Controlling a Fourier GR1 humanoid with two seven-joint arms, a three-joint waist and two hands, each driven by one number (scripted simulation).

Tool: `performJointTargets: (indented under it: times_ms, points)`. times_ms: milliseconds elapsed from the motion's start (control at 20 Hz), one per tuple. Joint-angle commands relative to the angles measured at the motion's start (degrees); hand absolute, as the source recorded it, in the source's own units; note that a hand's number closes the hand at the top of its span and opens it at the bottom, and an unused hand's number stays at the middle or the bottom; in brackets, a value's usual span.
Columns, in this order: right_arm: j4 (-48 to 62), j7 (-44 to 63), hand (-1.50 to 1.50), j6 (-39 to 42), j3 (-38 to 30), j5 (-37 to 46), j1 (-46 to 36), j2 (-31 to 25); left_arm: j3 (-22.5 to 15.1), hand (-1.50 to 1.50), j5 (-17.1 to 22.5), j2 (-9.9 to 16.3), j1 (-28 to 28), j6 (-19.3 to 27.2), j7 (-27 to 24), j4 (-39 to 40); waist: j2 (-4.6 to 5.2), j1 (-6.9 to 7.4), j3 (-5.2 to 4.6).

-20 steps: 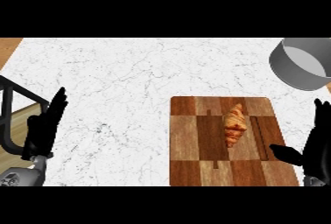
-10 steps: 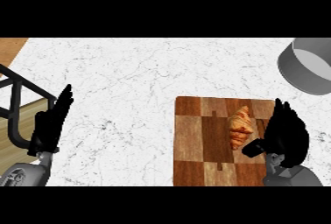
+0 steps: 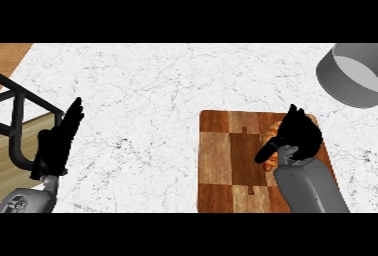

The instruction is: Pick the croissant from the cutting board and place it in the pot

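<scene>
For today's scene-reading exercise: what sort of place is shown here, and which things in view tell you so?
Most likely a kitchen counter: a white marble-patterned worktop, a checkered wooden cutting board with a croissant on it, and a grey pot at the far right.

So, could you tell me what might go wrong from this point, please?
The right hand covers most of the croissant, so whether it has a grip is hard to judge; it could slip. The pot sits partly outside the head view, so placement may be misjudged. The cutting board might shift.
</scene>
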Motion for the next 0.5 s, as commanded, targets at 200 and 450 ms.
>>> performJointTargets:
  times_ms: [200,450]
  points:
    - [10.60,15.55,-1.50,12.30,-5.02,2.54,-10.22,4.48,1.15,0.00,-0.57,1.38,3.06,0.90,0.10,-0.85,-0.40,-0.53,0.38]
    - [16.62,14.01,-1.50,11.87,-7.64,2.30,-13.12,4.54,2.24,0.00,-0.69,2.41,2.61,0.48,0.18,0.10,-0.28,-1.16,0.45]
